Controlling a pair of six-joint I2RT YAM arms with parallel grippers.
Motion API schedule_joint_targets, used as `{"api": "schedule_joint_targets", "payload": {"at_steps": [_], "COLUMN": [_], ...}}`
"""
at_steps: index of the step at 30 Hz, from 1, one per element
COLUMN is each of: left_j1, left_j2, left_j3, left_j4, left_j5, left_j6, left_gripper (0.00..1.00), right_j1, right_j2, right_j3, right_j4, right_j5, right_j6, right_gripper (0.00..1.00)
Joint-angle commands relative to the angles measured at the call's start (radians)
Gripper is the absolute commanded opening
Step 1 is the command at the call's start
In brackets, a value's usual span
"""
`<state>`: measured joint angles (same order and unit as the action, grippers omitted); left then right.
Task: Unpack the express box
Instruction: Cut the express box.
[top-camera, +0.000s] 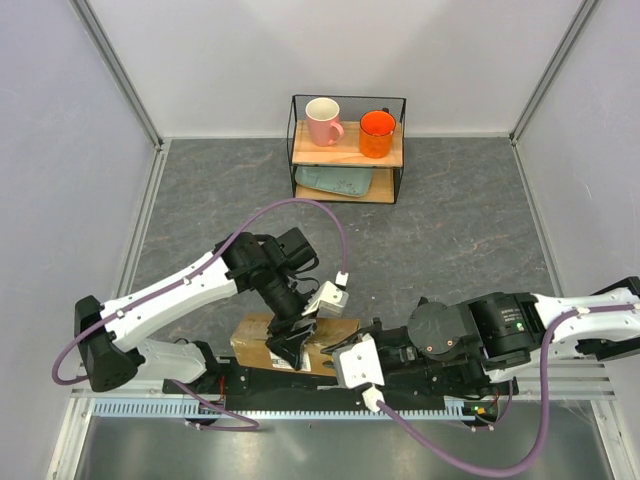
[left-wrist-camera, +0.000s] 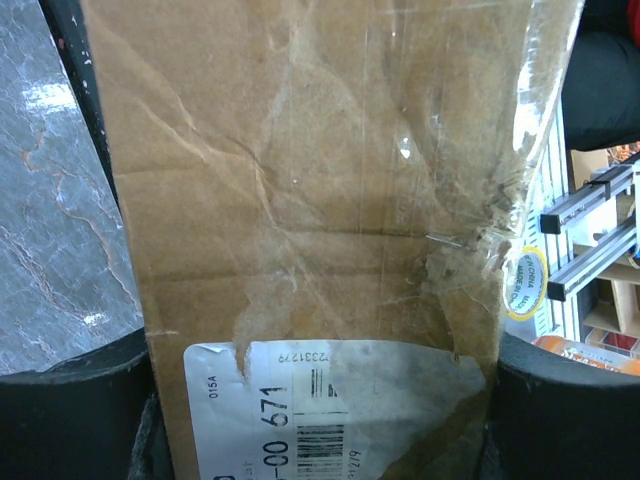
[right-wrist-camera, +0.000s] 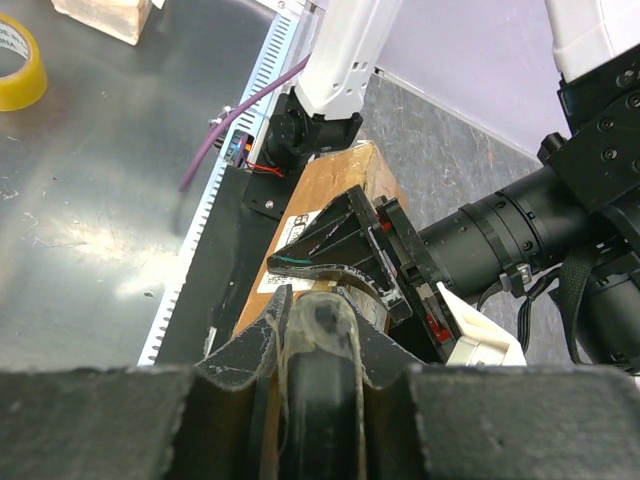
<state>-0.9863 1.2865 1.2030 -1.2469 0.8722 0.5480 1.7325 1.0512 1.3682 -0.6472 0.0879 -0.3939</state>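
The express box (top-camera: 255, 337), brown cardboard under wrinkled clear tape, lies at the table's near edge between the two arm bases. My left gripper (top-camera: 293, 346) straddles it from above. In the left wrist view the box (left-wrist-camera: 320, 200) fills the gap from one finger (left-wrist-camera: 70, 410) to the other, with its white label (left-wrist-camera: 330, 410) between them. My right gripper (right-wrist-camera: 318, 308) is shut on a dark tool wrapped in clear film (right-wrist-camera: 320, 380). The tool's tip sits at the box (right-wrist-camera: 330, 175), right beside the left gripper (right-wrist-camera: 350, 250). The right gripper (top-camera: 335, 352) is just right of the left one.
A wire rack (top-camera: 347, 105) stands at the back with a pink mug (top-camera: 323, 121), an orange mug (top-camera: 377, 133) and a teal tray (top-camera: 335, 182). Past the near rail (right-wrist-camera: 230, 170) a metal surface holds a yellow tape roll (right-wrist-camera: 20, 60) and a wooden block (right-wrist-camera: 100, 15).
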Motion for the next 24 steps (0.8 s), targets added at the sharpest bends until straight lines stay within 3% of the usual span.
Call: {"api": "schedule_joint_targets", "payload": {"at_steps": [1,24], "left_j1": [-0.005,-0.005], "left_j2": [-0.042,-0.026], "left_j3": [0.003,0.013], "left_j4": [0.023,0.032], "left_j5": [0.071,0.159], "left_j6": [0.0,-0.006], "left_gripper": [0.02,0.02], "right_j1": [0.006,0.004], "right_j2": [0.013,0.009], "right_j3": [0.005,-0.044], "right_j4": [0.054,0.107], "right_j5": [0.036,0.067], "right_j6": [-0.019,-0.01], "right_gripper": [0.0,0.0]}}
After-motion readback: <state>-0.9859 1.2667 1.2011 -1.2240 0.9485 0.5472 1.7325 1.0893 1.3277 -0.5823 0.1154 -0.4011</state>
